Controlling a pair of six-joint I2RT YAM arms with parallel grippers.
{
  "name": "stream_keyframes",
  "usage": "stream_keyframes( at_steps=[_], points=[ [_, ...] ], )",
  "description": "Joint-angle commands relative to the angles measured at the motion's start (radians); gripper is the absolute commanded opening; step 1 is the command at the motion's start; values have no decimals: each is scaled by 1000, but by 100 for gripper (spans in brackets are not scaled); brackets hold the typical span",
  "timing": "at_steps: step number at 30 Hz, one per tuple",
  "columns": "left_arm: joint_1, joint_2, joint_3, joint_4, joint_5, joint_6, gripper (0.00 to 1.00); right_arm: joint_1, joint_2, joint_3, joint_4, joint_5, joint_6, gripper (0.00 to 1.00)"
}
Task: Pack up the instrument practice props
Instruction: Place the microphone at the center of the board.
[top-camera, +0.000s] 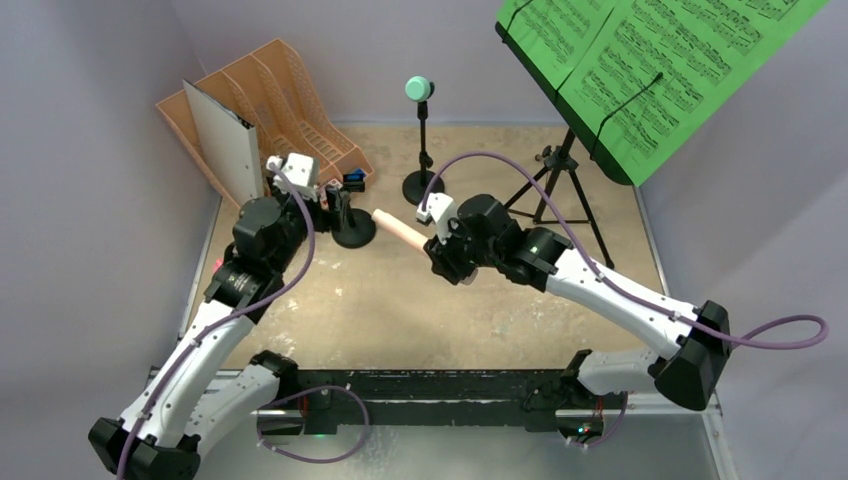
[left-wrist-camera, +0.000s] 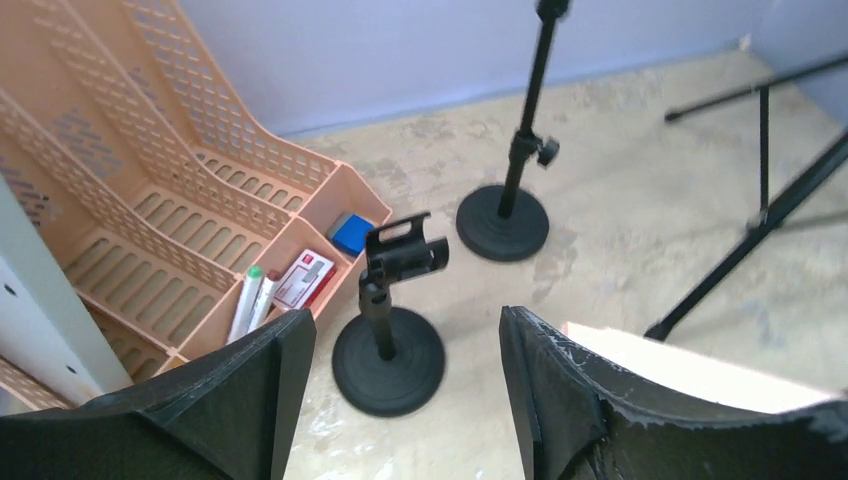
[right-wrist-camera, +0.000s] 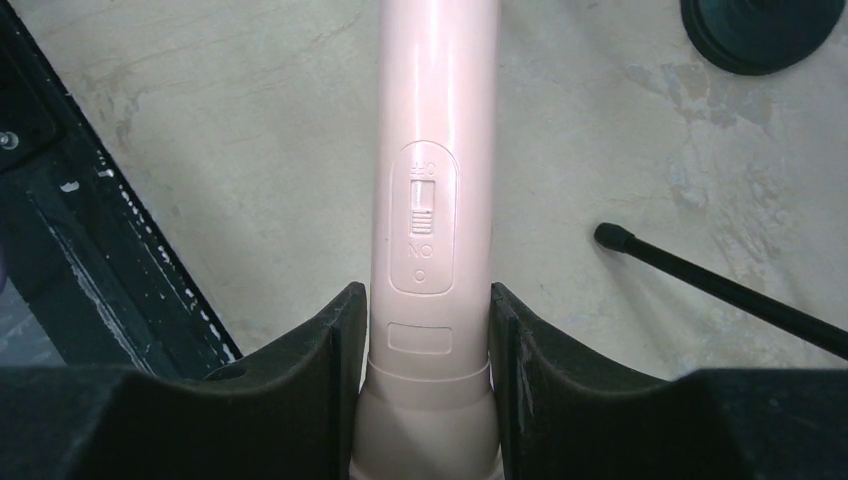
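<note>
Pink mic (right-wrist-camera: 435, 200): lies level between the fingers of the right gripper (right-wrist-camera: 425, 302), clamped across the handle just behind the switch plate, with its free end pointing forward, out past the fingertips. The jaws are partly closed and both pads touch the handle squarely.

Left gripper (left-wrist-camera: 407, 328): jaws wide apart, nothing between them. The empty clip pole (left-wrist-camera: 405, 250) stands just ahead of its fingertips; the mic's pale end shows behind its right finger. The rack (left-wrist-camera: 200, 200) is ahead and to its left, and the second pole (left-wrist-camera: 503, 220) further ahead, carrying the teal mic (top-camera: 419, 89).

Step in hand, as judged: carrying the freed pink mic off to be packed. Good practice is to hold the grip firm and centred so the long handle does not pivot, raise it before swinging it, and pass clear of the clip ahead. A tripod leg (right-wrist-camera: 720, 285) lies below and to the right of the hand, so the arm should not dip there.
</note>
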Motion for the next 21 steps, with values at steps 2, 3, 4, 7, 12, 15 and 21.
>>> stream_keyframes(
  at_steps=[2, 3, 4, 7, 12, 15, 21],
  points=[
    [-19, -40, -27, -66, 212, 291, 75, -4, 34, 6, 56, -85, -13, 0],
    [-22, -51, -46, -59, 238, 328, 80, -3, 40, 8, 57, -99, -20, 0],
    [-29, -63, -61, -58, 288, 371, 85, -3, 46, 11, 54, -108, -28, 0],
    [-72, -101, -97, -85, 326, 492, 90, -4, 61, 17, 45, -134, -45, 0],
    [-123, -170, -99, -210, 390, 696, 92, -4, 74, 9, 76, -173, -56, 0],
    [-142, -187, -104, -280, 428, 826, 91, -3, 87, 17, 88, -178, -83, 0],
    [-242, -123, -89, -344, 385, 947, 87, -3, 108, 23, 101, -221, -96, 0]
  ],
)
